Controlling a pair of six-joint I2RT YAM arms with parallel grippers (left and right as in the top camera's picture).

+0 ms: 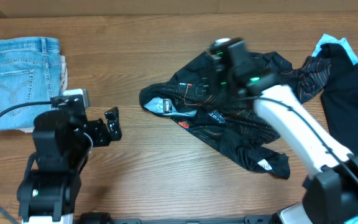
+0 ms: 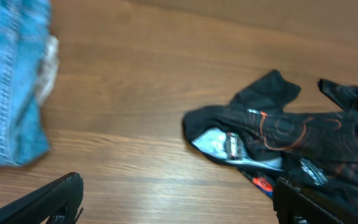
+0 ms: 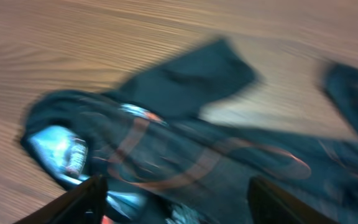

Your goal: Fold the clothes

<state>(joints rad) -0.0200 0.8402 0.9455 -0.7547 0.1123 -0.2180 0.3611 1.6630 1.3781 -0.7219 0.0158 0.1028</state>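
While the right hand [image 3: 178, 196] hovers over the far part of the jersey [image 1: 229, 121], fingers spread wide and gripping nothing, the left hand [image 1: 112, 124] sits fully open and empty to the left of its collar end, apart from it. Crumpled, the jersey lies right of the counter's [image 1: 166, 180] middle, its long axis slanting towards the near-right corner. The right arm is nearer. Its collar label [image 2: 232, 144] and white lettering are too blurred to read.
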